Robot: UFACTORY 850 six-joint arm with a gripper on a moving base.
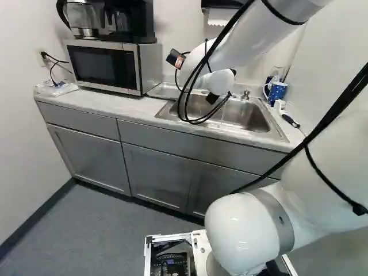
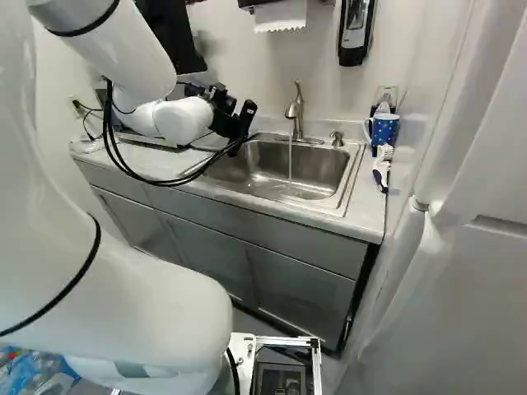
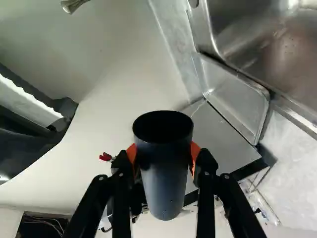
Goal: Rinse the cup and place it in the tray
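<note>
In the right base view my gripper [image 2: 233,122] is above the sink's left end, near the metal tray's side. The wrist view shows the gripper [image 3: 164,154] shut on a dark cup [image 3: 165,191], one orange pad on each side and the cup's round mouth visible. A shallow metal tray [image 3: 237,99] lies between the sink [image 3: 292,101] and the microwave, apart from the cup. Water runs from the faucet [image 2: 295,111] into the sink, away from the cup. The cup's inside is too dark to make out.
The microwave [image 1: 106,66] with a coffee maker [image 1: 127,20] on top stands left of the sink. A blue mug [image 2: 384,129] and a brush [image 2: 381,169] are at its right. A paper towel dispenser [image 2: 280,15] and a soap dispenser [image 2: 356,29] hang on the wall.
</note>
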